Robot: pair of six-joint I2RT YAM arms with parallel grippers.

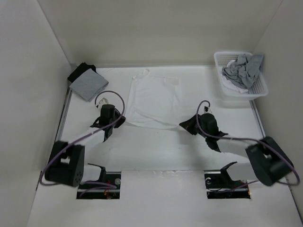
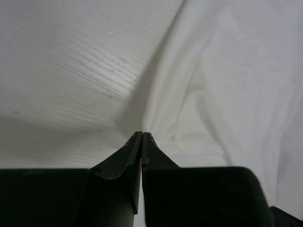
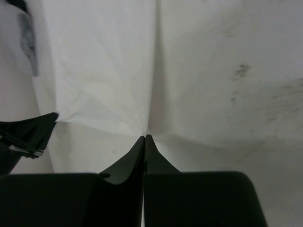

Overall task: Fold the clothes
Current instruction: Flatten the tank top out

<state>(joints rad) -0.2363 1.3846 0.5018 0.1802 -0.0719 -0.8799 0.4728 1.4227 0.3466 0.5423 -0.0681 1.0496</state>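
The clothes [image 1: 154, 98], a thin white strapped shirt, lie spread flat on the white table, straps toward the back. My left gripper [image 1: 122, 121] is at the shirt's near left corner and my right gripper [image 1: 184, 125] at its near right corner. In the left wrist view the left gripper [image 2: 142, 134] is shut, and folds of the shirt [image 2: 222, 94] run into its tips. In the right wrist view the right gripper [image 3: 145, 137] is shut too, with creases of the shirt [image 3: 104, 80] meeting at its tips.
A white basket [image 1: 259, 90] with crumpled grey garments [image 1: 242, 71] stands at the back right. A folded grey garment [image 1: 88, 85] lies on a black cloth [image 1: 79, 71] at the back left. Walls close in the table on three sides.
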